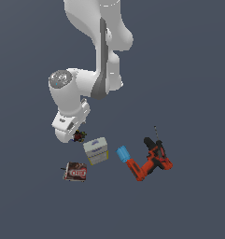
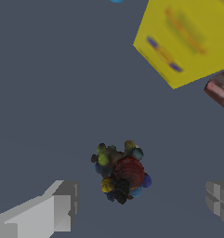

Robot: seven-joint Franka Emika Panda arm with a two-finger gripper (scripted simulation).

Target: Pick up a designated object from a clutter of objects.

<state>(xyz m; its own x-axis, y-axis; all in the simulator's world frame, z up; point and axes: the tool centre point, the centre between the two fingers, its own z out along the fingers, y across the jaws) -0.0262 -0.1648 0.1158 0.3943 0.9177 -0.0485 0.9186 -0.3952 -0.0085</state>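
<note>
- Speckled lump [image 2: 121, 172]: just beside the white-and-yellow box [image 1: 96, 150], under your gripper [image 2: 141, 204].
- Gripper: fingers [image 2: 53, 211] spread wide, empty, straddling the lump.
- Step: approach; next you lower, then close.

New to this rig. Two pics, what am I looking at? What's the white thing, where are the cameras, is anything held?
Both pictures are simulator renders. The white thing is a robot arm; its gripper hangs low over the grey floor. The exterior view is taken from a camera off the arm; the wrist view looks down past the gripper's fingers.

On the floor lie a tiny speckled lump, a white-and-yellow box, a flat dark-red box, a blue cylinder and a red-black drill.

Nothing is held. The jaws stand open on either side of the lump, not touching it.
</note>
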